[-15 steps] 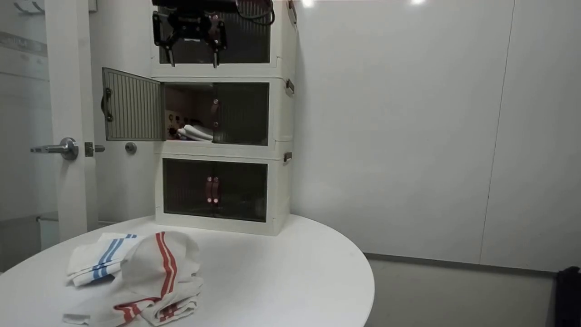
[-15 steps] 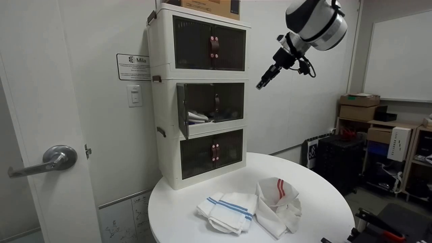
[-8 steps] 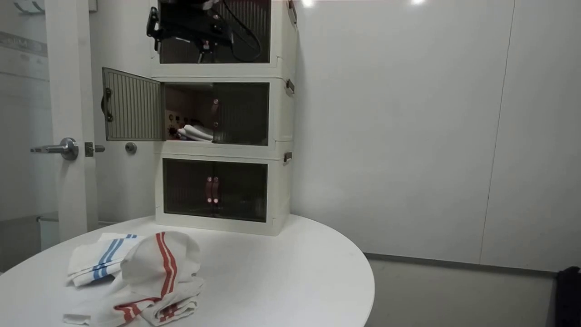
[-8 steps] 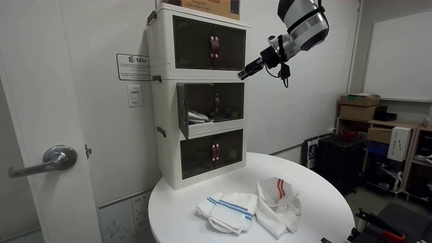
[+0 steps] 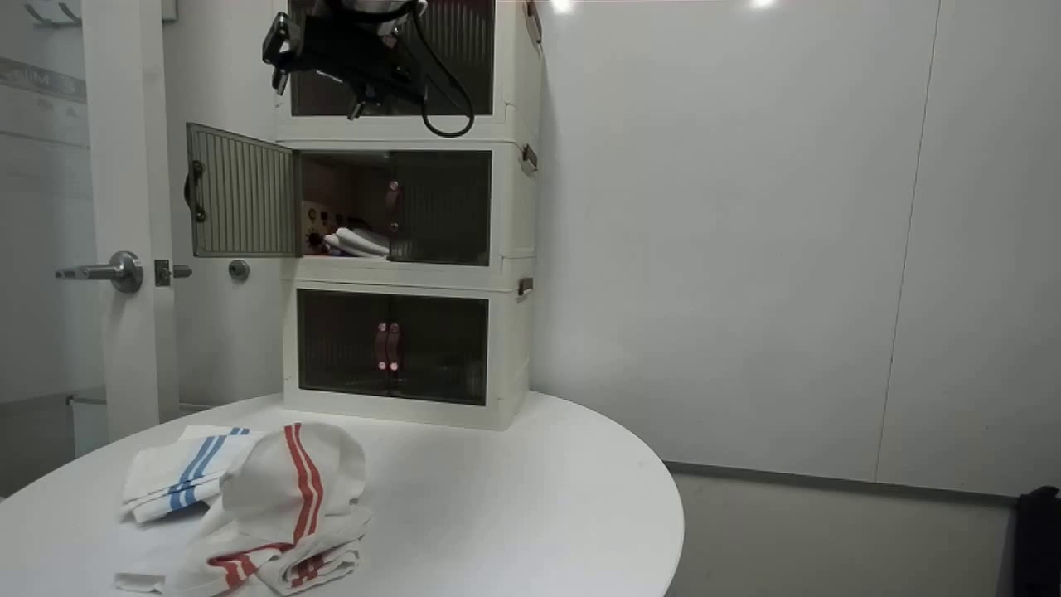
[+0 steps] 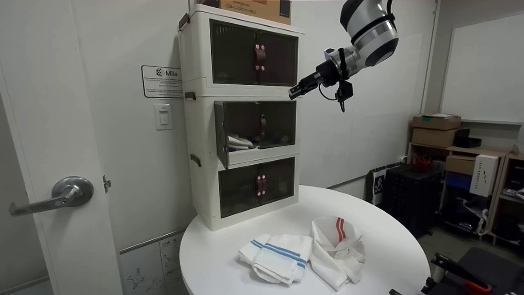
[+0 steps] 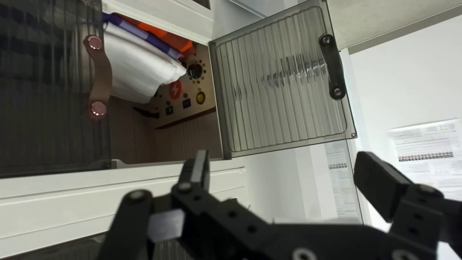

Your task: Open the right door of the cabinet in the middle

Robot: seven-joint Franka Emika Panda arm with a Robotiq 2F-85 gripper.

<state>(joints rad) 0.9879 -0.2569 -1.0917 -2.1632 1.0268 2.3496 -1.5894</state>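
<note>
Claw (image 7: 283,169), black and jointed, spread wide and holding nothing, near a white box-shaped cabinet (image 5: 515,211)

Its two fingers (image 7: 197,171) stand far apart. Beyond them the right door (image 7: 47,122), a dark ribbed see-through pane with a brown strap handle (image 7: 104,77), sits closed in that cabinet, the middle one of a white three-unit stack (image 6: 258,155). Past the swung-out left door (image 7: 281,90), greyish and ribbed, I can see a red lightning-bolt disc (image 7: 175,90) on a tan panel (image 7: 182,113) inside. Beside the stack a black-bordered white sign (image 6: 162,82) reads "Mila", its small print too fine to read; across the room a tall white box (image 6: 484,175) seems to say "LEAN ROBOTICS" sideways.

Open air lies between claw and right door, how much I can't judge. The left door's free edge juts toward the room; below, the round white table (image 5: 530,514) curves out past the stack.

A second ago, in an exterior view, the claw was off to the stack's side; now its tips overlap the stack's edge there. Both doors stand as they did.
</note>
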